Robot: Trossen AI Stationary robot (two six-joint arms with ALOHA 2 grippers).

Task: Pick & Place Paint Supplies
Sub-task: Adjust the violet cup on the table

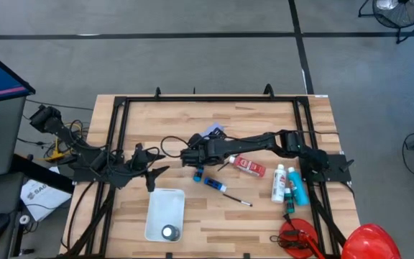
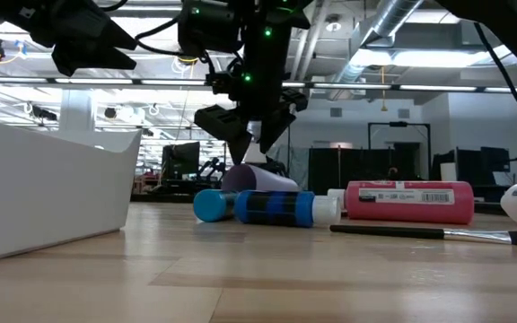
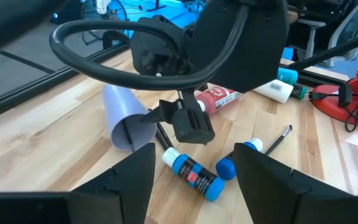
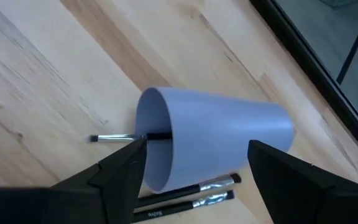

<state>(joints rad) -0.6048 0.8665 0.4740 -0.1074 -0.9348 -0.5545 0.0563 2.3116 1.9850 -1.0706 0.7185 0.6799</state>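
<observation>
Hovering mid-table, the right gripper (image 4: pixel 194 171) has its fingers spread apart and nothing between them. It points down at a pale lilac cup (image 4: pixel 219 140) lying on its side on the wood. In the right wrist view the fingers straddle the cup's open mouth, above it; contact can't be confirmed. A thin brush (image 4: pixel 129 137) pokes out of the cup mouth, and two more brushes (image 4: pixel 185 199) lie just beside the cup.

Just in front of the cup lie two small blue bottles (image 2: pixel 276 207) with white caps. A red bottle (image 2: pixel 408 202) lies next to them, and a dark-handled brush (image 2: pixel 429 233) sits nearer the table edge. Further toward the right arm's base, a white bottle (image 1: pixel 278 183) and a teal bottle (image 1: pixel 296 188) lie side by side.

The left gripper (image 3: pixel 194 177) waits near the left side of the table, fingers apart and empty, aimed at the same cluster.

A white bin (image 1: pixel 165 213) sits near the front edge with one small round item (image 1: pixel 169 232) in it; what it is can't be told.

Progress, as a judgement: early. At most one item is binned. Bottles and brushes are all still out on the table. The cup and its brushes look like the pick in hand.
</observation>
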